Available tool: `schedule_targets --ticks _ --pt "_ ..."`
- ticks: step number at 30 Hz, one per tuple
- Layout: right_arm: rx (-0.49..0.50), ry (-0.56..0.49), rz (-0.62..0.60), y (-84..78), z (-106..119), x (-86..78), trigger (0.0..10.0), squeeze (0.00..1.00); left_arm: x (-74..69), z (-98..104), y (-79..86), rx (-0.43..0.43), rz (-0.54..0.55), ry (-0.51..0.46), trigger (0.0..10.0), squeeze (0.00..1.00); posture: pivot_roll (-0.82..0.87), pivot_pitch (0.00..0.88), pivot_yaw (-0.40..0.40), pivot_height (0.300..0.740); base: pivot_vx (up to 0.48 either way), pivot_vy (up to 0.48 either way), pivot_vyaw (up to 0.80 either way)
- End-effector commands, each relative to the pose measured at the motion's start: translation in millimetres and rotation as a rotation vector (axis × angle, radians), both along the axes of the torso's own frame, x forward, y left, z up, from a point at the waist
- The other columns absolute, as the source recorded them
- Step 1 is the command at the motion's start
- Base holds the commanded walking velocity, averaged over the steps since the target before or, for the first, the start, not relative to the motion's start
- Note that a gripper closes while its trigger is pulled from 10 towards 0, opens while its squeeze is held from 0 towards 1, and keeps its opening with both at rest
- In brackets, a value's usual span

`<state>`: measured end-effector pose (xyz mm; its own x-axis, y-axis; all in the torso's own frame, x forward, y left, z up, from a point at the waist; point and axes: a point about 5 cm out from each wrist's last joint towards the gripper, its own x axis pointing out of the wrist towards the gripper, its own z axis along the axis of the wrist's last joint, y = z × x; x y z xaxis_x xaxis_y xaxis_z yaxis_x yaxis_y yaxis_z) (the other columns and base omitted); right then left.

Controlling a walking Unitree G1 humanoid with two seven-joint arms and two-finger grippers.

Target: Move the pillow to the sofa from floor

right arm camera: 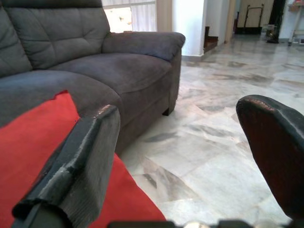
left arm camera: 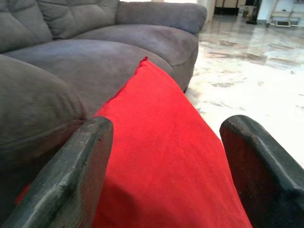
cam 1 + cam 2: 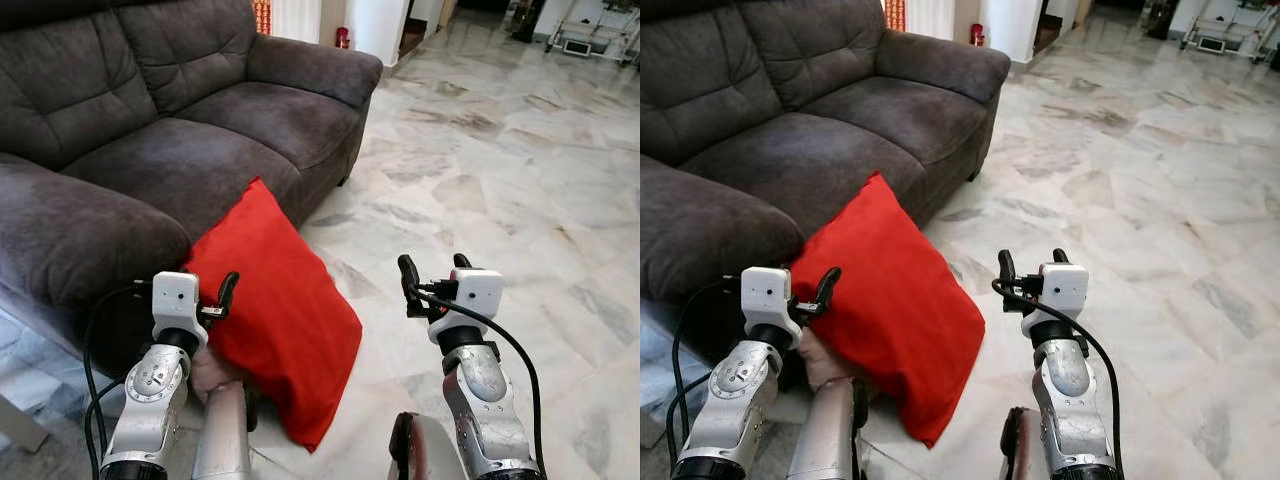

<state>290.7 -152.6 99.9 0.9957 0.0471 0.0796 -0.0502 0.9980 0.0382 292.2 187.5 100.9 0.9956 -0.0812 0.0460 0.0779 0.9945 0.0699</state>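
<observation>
A red pillow point(image 3: 280, 310) stands on edge on the marble floor, leaning against the front of the dark grey sofa point(image 3: 200, 150). My left gripper point(image 3: 207, 296) is open at the pillow's upper left edge. In the left wrist view its two black fingers point(image 2: 76, 171) are spread wide, with the pillow point(image 2: 166, 161) just ahead between them. My right gripper point(image 3: 434, 272) is open over the floor to the right of the pillow and apart from it. In the right wrist view the pillow point(image 1: 28, 142) lies beyond one finger point(image 1: 85, 156).
Open marble floor point(image 3: 500, 170) stretches right and back from the sofa. A white wall corner with a small red object point(image 3: 343, 38) stands behind the sofa's arm. A white rack point(image 3: 590, 40) is far off at the back right.
</observation>
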Motion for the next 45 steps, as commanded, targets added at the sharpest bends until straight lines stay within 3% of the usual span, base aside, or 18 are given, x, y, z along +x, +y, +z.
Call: schedule_targets --ticks 1,10,24,45 --pt "-0.017 -0.003 0.007 -0.5 0.0 0.2 10.0 0.00 0.4 -2.1 -0.9 -0.008 -0.009 0.019 10.0 0.00 0.12 0.000 -0.060 0.498 0.000 0.000 0.54" --pt "-0.015 -0.005 0.015 0.2 0.6 0.7 10.0 0.00 1.2 -1.9 -1.0 -0.008 -0.007 0.020 10.0 0.00 0.12 0.000 -0.062 0.498 0.000 0.000 0.80" --pt "-0.023 0.003 0.023 -0.4 -0.4 0.0 10.0 0.00 -0.4 -5.8 -1.3 -0.022 -0.017 0.046 10.0 0.00 0.11 0.000 -0.064 0.498 0.000 0.000 0.00" --pt "-0.045 -0.002 0.063 4.8 0.7 -0.3 10.0 0.00 -0.7 -6.8 -0.4 -0.029 -0.008 0.055 10.0 0.00 0.12 0.000 -0.071 0.498 0.000 0.000 0.30"
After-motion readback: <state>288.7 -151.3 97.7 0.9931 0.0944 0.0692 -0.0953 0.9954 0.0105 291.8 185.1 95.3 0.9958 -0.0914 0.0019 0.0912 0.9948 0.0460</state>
